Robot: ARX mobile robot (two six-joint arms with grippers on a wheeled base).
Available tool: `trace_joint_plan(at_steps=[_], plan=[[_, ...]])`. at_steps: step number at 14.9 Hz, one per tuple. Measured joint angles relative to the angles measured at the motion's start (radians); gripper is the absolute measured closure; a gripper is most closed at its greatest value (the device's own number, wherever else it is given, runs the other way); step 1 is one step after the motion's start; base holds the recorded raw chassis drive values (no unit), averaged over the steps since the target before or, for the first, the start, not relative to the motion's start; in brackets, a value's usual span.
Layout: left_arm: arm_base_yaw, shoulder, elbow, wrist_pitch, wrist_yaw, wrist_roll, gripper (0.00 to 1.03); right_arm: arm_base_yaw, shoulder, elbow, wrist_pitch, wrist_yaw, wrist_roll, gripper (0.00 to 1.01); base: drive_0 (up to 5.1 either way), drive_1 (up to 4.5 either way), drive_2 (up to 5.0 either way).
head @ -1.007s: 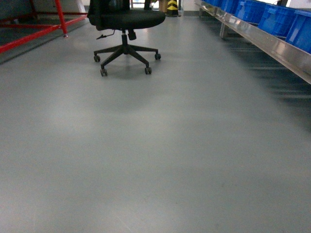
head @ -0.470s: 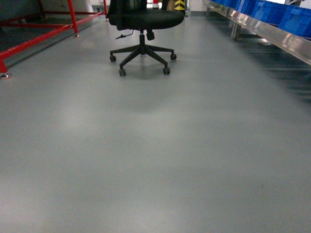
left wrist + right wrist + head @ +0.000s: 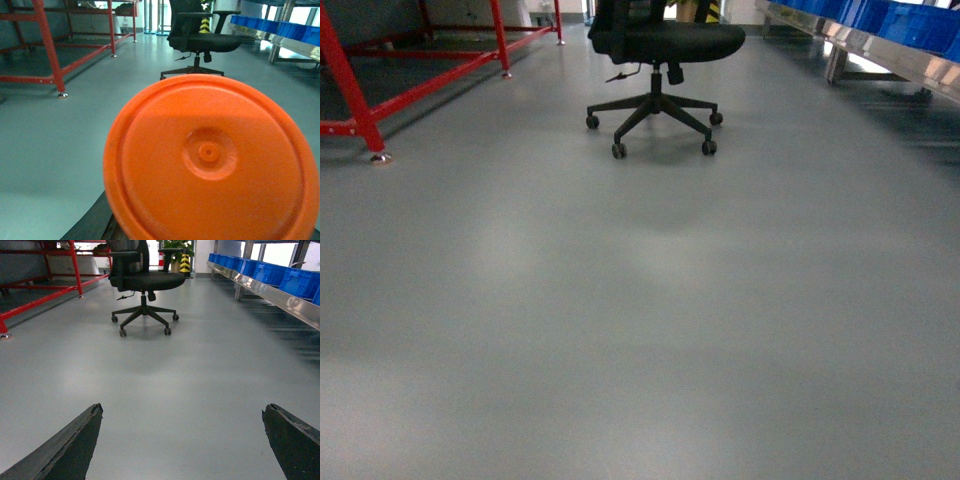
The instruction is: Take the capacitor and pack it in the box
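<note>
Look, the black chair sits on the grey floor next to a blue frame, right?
Not quite. The chair does sit on the grey floor, but the frame beside it is red, not blue. The head view shows it.

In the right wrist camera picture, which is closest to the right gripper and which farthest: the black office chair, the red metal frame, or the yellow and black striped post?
From the right gripper:
1. Office chair, ahead, slightly left.
2. Red metal frame, along the left; its near foot is about level with the chair, too close to call, but most runs farther back.
3. Striped post, farthest, behind the chair.
</note>
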Motion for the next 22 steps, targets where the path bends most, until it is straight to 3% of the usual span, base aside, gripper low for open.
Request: trace_joint_plan(at_steps=[22], plan=[[-0.001, 0.0, 0.0, -0.001, 0.0, 0.0, 0.59, 0.0, 0.0, 0.0, 0.0, 0.001, 0.0, 0.03, -5.1, 2.39, 2.4]])
